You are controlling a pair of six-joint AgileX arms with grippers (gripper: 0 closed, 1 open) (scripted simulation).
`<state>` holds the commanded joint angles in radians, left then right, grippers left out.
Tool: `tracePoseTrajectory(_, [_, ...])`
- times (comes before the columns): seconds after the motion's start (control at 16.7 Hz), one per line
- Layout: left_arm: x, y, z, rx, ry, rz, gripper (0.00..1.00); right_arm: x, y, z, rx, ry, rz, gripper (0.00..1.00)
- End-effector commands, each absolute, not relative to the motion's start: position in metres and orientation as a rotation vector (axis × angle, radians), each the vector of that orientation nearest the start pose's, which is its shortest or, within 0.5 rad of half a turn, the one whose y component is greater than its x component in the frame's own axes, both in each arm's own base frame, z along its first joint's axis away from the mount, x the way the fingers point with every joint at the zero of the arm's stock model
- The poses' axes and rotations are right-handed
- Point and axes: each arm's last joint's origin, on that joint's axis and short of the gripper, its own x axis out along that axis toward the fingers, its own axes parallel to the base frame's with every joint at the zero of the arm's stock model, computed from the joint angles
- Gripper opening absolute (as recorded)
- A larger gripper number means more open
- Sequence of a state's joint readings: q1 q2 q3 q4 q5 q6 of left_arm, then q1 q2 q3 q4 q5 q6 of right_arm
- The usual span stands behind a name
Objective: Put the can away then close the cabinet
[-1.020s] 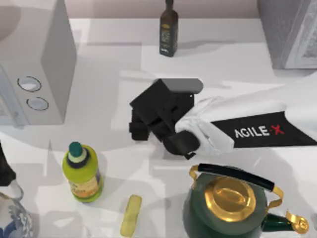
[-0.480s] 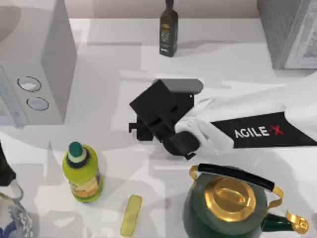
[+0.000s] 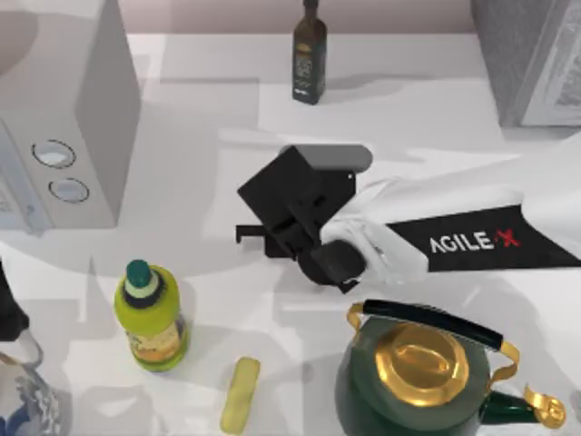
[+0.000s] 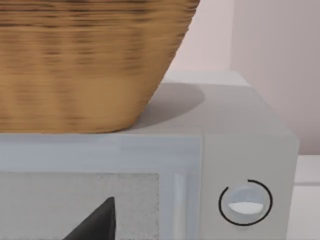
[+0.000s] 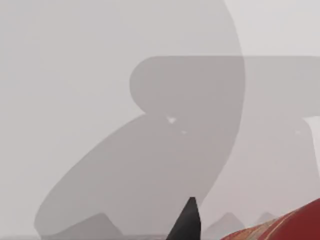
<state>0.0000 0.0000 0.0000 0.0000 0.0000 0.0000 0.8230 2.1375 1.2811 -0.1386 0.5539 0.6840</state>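
My right gripper [image 3: 251,234] hangs over the middle of the table, its black body pointing down and to the left. It covers the can in the top view. In the right wrist view a curved red strip of the can [image 5: 295,226] lies right beside one dark fingertip [image 5: 188,222], above the pale tabletop. The fingers look drawn in against the can. The grey cabinet [image 3: 531,59] stands at the back right corner. My left arm [image 3: 9,309] is parked at the left edge, facing the microwave.
A white microwave [image 3: 86,118] with a wicker basket [image 4: 85,60] on top fills the back left. A dark glass bottle [image 3: 310,56] stands at the back. Near the front are a yellow-green bottle [image 3: 152,316], a yellow bar [image 3: 240,396], a green kettle [image 3: 418,374] and a blue-white vase [image 3: 23,404].
The right gripper's fingers have drawn together, showing narrower in the top view than a second ago. The arm itself has barely shifted. The left arm has not moved.
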Motion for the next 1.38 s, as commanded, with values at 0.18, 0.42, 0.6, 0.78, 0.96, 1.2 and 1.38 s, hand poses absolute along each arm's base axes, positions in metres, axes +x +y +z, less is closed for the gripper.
tracePoseTrajectory(0.18, [0.106, -0.001, 0.160, 0.000, 0.000, 0.000, 1.00, 0.298, 0.303, 0.097, 0.006, 0.794, -0.009, 0.00])
tracePoseTrajectory(0.42, [0.106, -0.001, 0.160, 0.000, 0.000, 0.000, 1.00, 0.298, 0.303, 0.097, 0.006, 0.794, -0.009, 0.00])
tracePoseTrajectory(0.6, [0.106, -0.001, 0.160, 0.000, 0.000, 0.000, 1.00, 0.299, 0.303, 0.098, 0.009, 0.793, -0.010, 0.00])
tracePoseTrajectory(0.78, [0.106, -0.001, 0.160, 0.000, 0.000, 0.000, 1.00, 0.302, 0.310, 0.123, 0.025, 0.776, 0.002, 0.00])
tracePoseTrajectory(0.96, [0.106, -0.001, 0.160, 0.000, 0.000, 0.000, 1.00, 0.304, 0.314, 0.158, 0.015, 0.788, 0.001, 0.00])
tracePoseTrajectory(1.2, [0.106, -0.001, 0.160, 0.000, 0.000, 0.000, 1.00, 0.300, 0.309, 0.208, -0.018, 0.816, -0.016, 0.00])
tracePoseTrajectory(1.38, [0.106, -0.001, 0.160, 0.000, 0.000, 0.000, 1.00, 0.299, 0.303, 0.243, 0.003, 0.798, -0.013, 0.00])
